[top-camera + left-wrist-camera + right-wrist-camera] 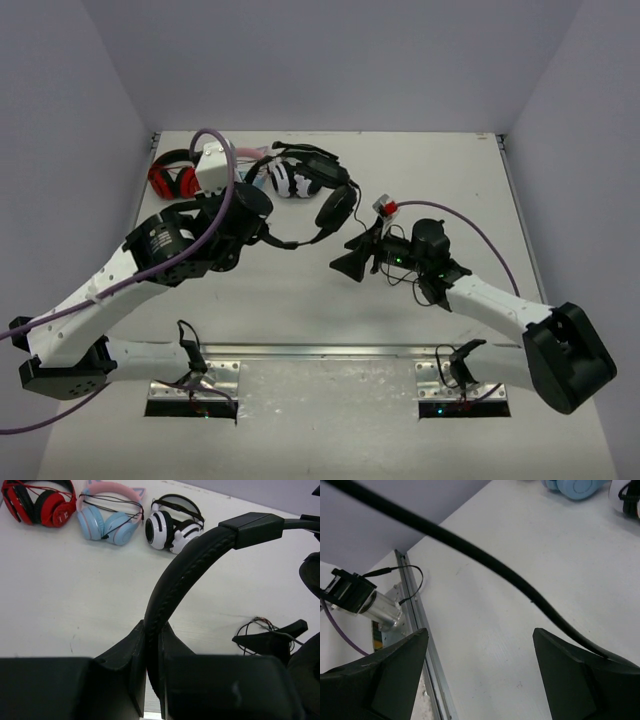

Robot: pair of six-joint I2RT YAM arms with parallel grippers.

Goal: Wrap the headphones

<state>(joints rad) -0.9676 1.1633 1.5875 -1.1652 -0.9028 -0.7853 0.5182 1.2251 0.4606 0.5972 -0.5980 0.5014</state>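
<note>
I am holding the black headphones (192,562) over the middle of the table (300,300), with my left gripper (152,667) jaws clamping the padded headband. My right gripper (480,680) is hovering nearby, jaws spread wide, with the thin cable (485,560) crossing between them, ungripped.

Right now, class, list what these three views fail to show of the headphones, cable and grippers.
- Cable ends: right wrist view, cut by the top edge, hidden behind the right gripper.
- Headphones ear cups: left wrist view, cut by the right edge.
- Left gripper fingertips: top view, lost among black arm and headband.
</note>
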